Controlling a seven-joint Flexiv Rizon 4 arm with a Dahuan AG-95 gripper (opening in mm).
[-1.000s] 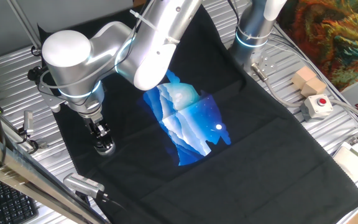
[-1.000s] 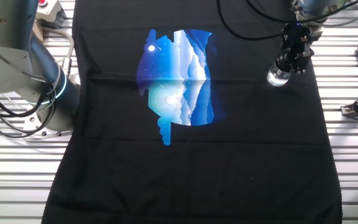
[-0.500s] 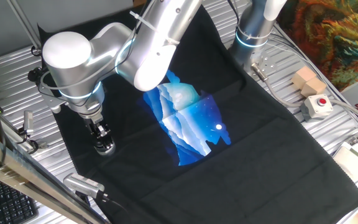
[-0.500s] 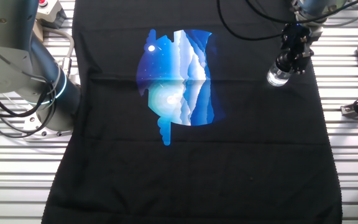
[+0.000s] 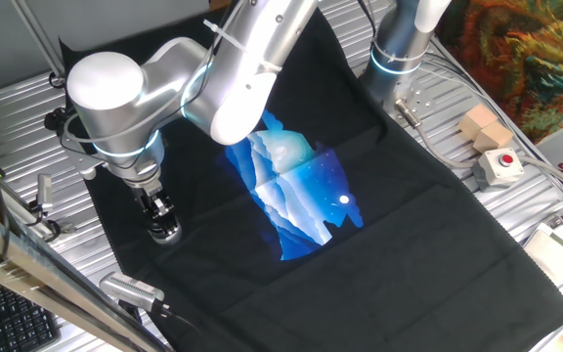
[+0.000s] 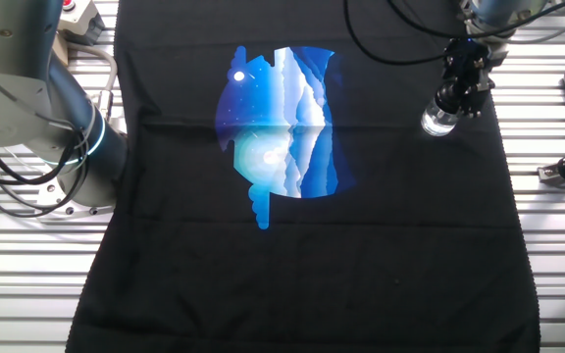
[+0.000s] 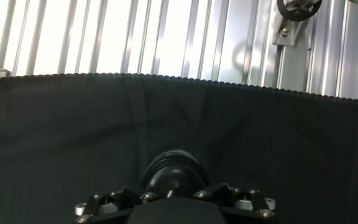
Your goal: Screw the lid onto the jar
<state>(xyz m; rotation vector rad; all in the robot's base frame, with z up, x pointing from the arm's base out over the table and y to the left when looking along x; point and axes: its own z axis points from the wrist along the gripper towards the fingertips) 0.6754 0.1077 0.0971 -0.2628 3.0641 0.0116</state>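
Note:
The jar (image 5: 166, 233) (image 6: 436, 122), small and silvery, stands on the black cloth (image 5: 399, 264) near its edge. My gripper (image 5: 159, 209) (image 6: 458, 95) points straight down onto the jar's top. In the hand view the lid (image 7: 174, 169) shows as a dark round cap right at my gripper (image 7: 174, 188), with the jaws closed in around it. The lid sits on top of the jar, and the glass beneath it is hidden in that view. How far the lid is threaded on cannot be made out.
A blue printed picture (image 5: 296, 191) (image 6: 281, 123) lies mid-cloth. A red-buttoned box (image 5: 498, 166) and wooden blocks (image 5: 484, 127) sit on the slatted metal table. A grey metal cylinder (image 5: 133, 287) lies by the cloth's near edge. The cloth's hem (image 7: 166, 77) runs just beyond the jar.

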